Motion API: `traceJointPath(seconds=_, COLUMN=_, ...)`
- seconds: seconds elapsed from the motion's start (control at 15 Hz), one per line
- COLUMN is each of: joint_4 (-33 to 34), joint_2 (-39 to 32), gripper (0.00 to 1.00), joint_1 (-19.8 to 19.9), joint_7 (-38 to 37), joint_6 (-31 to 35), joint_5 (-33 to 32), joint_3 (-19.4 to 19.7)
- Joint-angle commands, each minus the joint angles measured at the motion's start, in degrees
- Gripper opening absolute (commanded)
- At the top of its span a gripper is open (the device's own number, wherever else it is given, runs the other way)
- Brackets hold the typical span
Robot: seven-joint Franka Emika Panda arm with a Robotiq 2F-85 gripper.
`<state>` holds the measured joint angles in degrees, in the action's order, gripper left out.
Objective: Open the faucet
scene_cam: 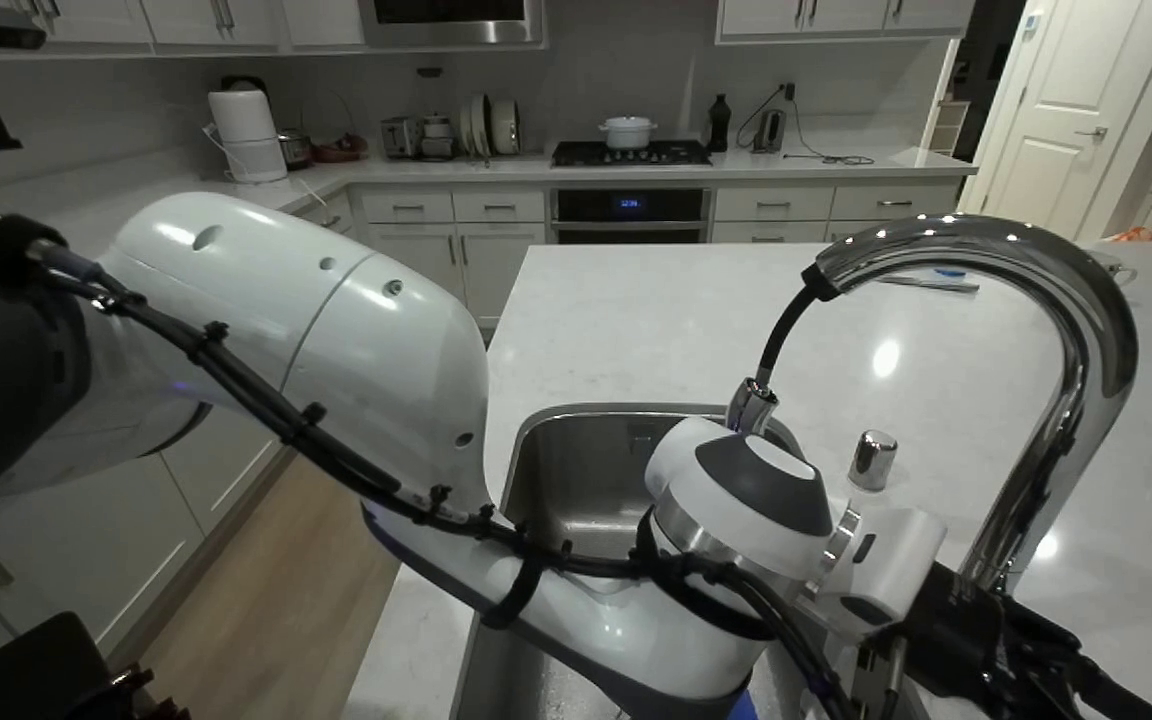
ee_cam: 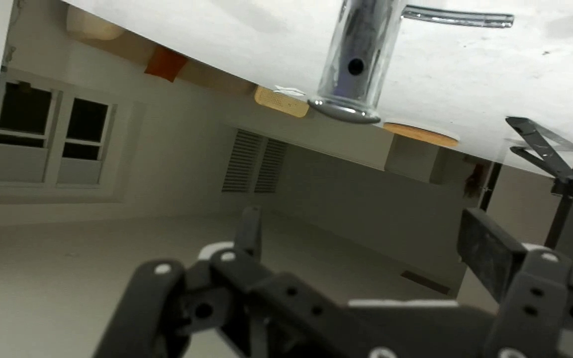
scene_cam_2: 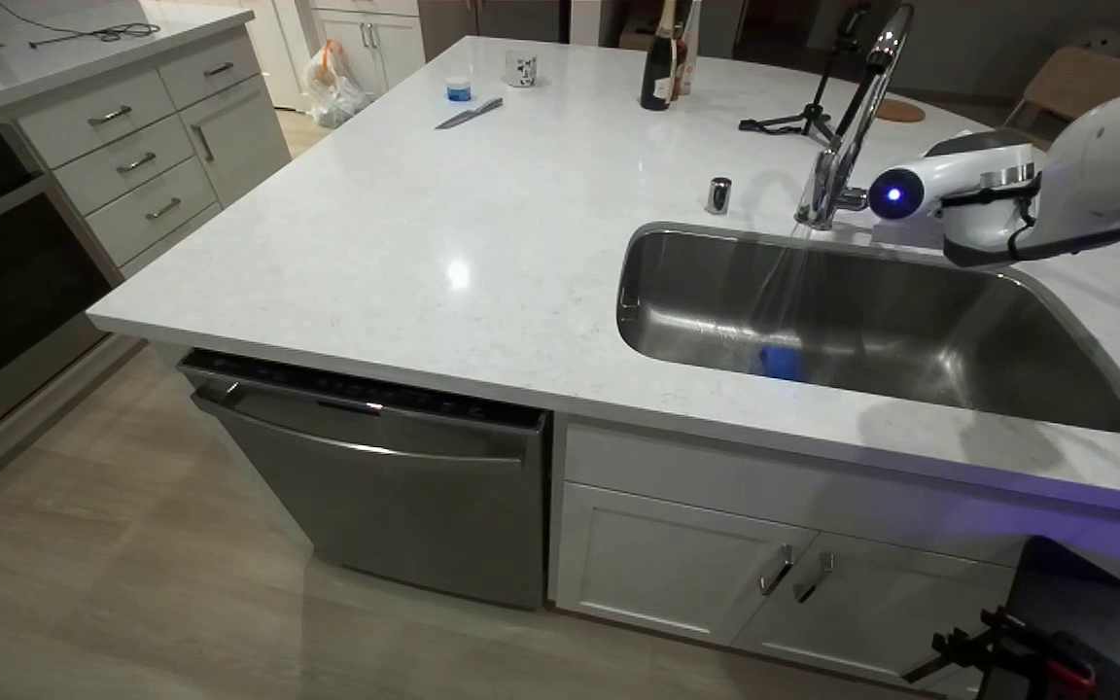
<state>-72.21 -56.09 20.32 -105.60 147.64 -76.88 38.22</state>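
In an exterior view the faucet arches tall on the right side, its spray head hanging from the tip on a black hose. The gripper spans the bottom of the wrist view, its jaws spread wide and holding nothing; a chrome stub of the faucet shows at the top of that frame, clear of them. In an exterior view the arm runs from the left edge to the lower right, and there the gripper is just beside the lower part of the faucet; I cannot tell whether they touch. In an exterior view the faucet stands at the upper right, on the bench beside the sink, where a blue thing lies. Thin pale streaks show inside the sink below the faucet; they are running water.
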Motion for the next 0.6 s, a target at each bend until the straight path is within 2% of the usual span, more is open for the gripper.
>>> traceJointPath(seconds=0.0, joint_4=-4.13, joint_2=3.84, gripper=1.00, joint_1=-1.10, joint_7=4.07, joint_6=-1.77, joint_5=1.94, joint_3=-0.68)
traceJointPath(seconds=0.27, joint_4=-4.45, joint_2=5.75, gripper=1.00, joint_1=-0.56, joint_7=8.89, joint_6=-1.46, joint_5=5.47, joint_3=-1.72)
traceJointPath(seconds=0.53, joint_4=-4.76, joint_2=8.65, gripper=1.00, joint_1=0.57, joint_7=18.04, joint_6=-1.45, joint_5=12.24, joint_3=-4.36)
